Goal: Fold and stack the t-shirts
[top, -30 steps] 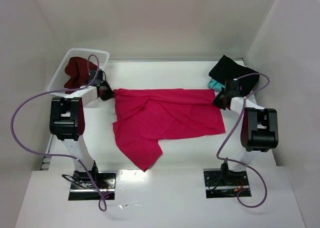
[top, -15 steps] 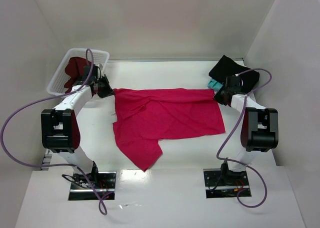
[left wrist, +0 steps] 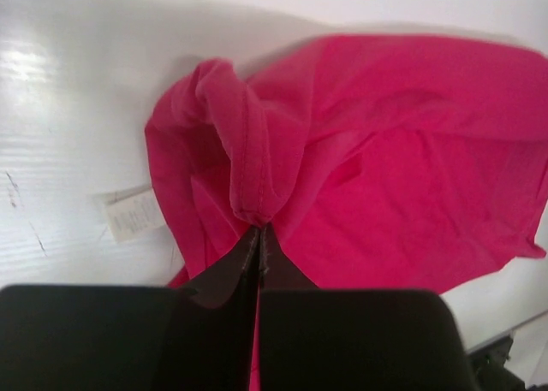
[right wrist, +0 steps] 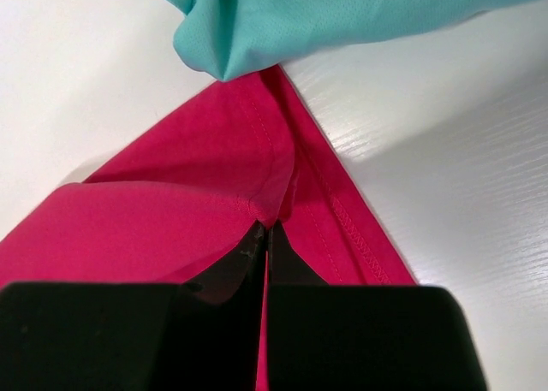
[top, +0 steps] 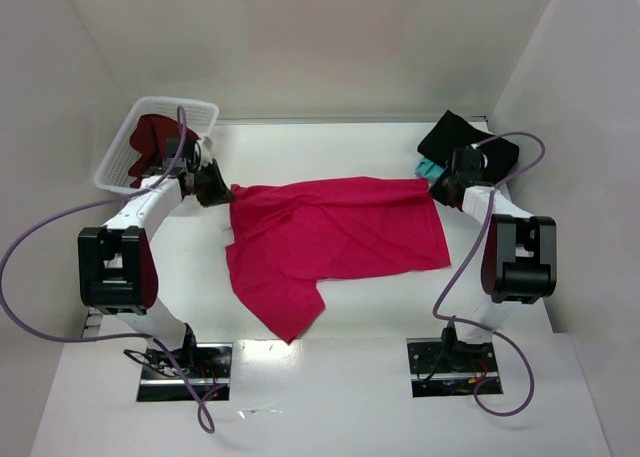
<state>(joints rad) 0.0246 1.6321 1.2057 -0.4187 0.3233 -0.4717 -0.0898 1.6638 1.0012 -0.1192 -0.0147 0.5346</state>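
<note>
left arm (top: 112,267) swung outward | left wrist only: white tag (left wrist: 133,213) beside crimson-pink shirt (left wrist: 385,168)

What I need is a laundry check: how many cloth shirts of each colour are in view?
Crimson-pink cloth t-shirt, spread on the table: 1
Dark maroon cloth t-shirt, in the white plastic lattice basket: 1
Black cloth t-shirt, far right: 1
Teal cloth t-shirt, beside the black one: 1
Total: 4
</note>
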